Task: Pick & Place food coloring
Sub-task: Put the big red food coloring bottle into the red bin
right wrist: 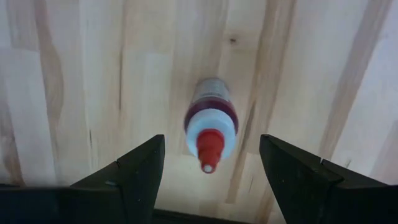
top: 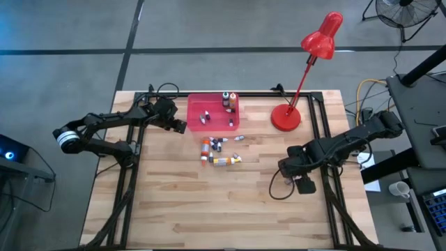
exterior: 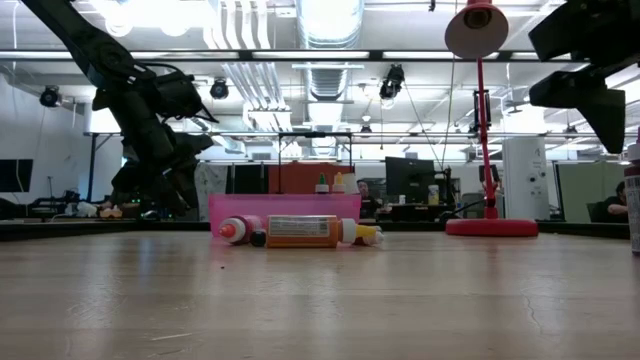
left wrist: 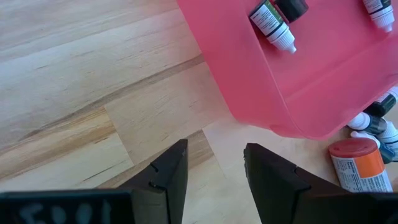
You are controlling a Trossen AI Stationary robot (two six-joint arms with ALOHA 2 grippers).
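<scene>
surface carries a pink tray near its far edge, bottles loose just beside it. left pincer hangs empty, part-open, at the tray's corner. right pincer, spread wide, straddles one upright bottle near the right edge, apparently to grasp it.

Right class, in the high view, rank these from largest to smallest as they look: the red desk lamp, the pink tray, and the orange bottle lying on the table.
1. Red desk lamp, base to shade.
2. Pink tray. Its flat area rivals the lamp's, so this pair is close.
3. Orange bottle, plainly smallest.
</scene>
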